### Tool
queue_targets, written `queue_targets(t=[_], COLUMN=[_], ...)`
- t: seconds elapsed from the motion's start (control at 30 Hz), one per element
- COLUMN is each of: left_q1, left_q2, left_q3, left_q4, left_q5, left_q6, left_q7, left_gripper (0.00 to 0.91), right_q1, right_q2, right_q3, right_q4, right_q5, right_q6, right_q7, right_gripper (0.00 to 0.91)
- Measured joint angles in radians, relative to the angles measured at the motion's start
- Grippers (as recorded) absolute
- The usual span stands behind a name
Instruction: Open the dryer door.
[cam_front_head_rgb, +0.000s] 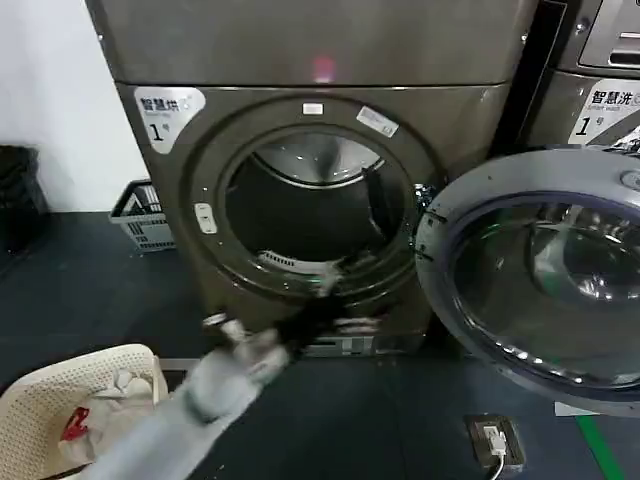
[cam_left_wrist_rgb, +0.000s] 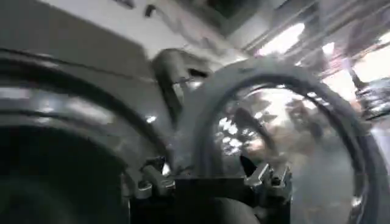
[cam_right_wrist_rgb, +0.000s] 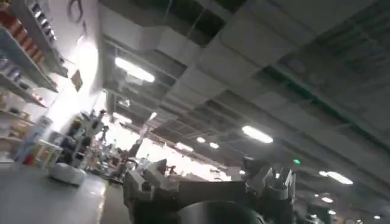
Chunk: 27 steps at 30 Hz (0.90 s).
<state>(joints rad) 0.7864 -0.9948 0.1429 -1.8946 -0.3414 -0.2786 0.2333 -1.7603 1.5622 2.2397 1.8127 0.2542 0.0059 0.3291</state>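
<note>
The grey-brown dryer (cam_front_head_rgb: 300, 120) stands ahead with its round glass door (cam_front_head_rgb: 540, 270) swung wide to the right, leaving the dark drum opening (cam_front_head_rgb: 310, 210) uncovered. My left arm reaches from the lower left to the opening's lower rim. The left gripper (cam_front_head_rgb: 345, 272) is blurred there, close to the hinge side. In the left wrist view the gripper (cam_left_wrist_rgb: 207, 176) is open with nothing between its fingers, and the door (cam_left_wrist_rgb: 286, 122) curves just beyond. My right gripper (cam_right_wrist_rgb: 204, 182) points up at the ceiling, open and empty.
A cream laundry basket (cam_front_head_rgb: 40, 400) with clothes sits at the lower left on the dark floor. A grey basket (cam_front_head_rgb: 140, 215) stands beside the dryer's left side. A second machine (cam_front_head_rgb: 600, 90) is behind the open door. A floor socket (cam_front_head_rgb: 495, 440) lies at the lower right.
</note>
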Motion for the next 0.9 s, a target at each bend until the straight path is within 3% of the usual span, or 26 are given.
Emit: queue_targets(t=[0.13, 0.33, 0.5, 0.63, 0.73, 0.83, 0.9], left_q1=[0.176, 0.416, 0.54, 0.583, 0.591, 0.589, 0.597], left_q2=[0.119, 0.213, 0.258, 0.288, 0.313, 0.34, 0.352], left_q3=[-0.15, -0.382, -0.558, -0.663, -0.718, -0.766, -0.79], left_q4=[-0.138, -0.289, -0.382, -0.4, -0.392, -0.37, -0.354], left_q5=[-0.085, -0.334, -0.604, -0.863, -1.071, -1.308, -1.439], left_q6=[0.115, 0.392, 0.668, 0.855, 0.94, 0.967, 0.991], left_q7=[-0.093, -0.336, -0.607, -0.877, -1.073, -1.272, -1.357], left_gripper=[0.907, 0.907, 0.907, 0.907, 0.907, 0.907, 0.907], right_q1=[0.01, 0.028, 0.039, 0.036, 0.035, 0.035, 0.036], right_q2=[-0.008, -0.013, -0.024, -0.037, -0.049, -0.051, -0.051], right_q3=[-0.032, -0.086, -0.128, -0.15, -0.156, -0.162, -0.162], right_q4=[0.002, 0.033, 0.047, 0.035, 0.014, -0.005, -0.012], right_q5=[0.0, 0.005, 0.029, 0.061, 0.062, 0.064, 0.064], right_q6=[0.025, 0.027, 0.023, 0.033, 0.065, 0.074, 0.075], right_q7=[-0.012, -0.024, -0.04, -0.047, -0.047, -0.05, -0.057], right_gripper=[0.907, 0.907, 0.907, 0.907, 0.907, 0.907, 0.907])
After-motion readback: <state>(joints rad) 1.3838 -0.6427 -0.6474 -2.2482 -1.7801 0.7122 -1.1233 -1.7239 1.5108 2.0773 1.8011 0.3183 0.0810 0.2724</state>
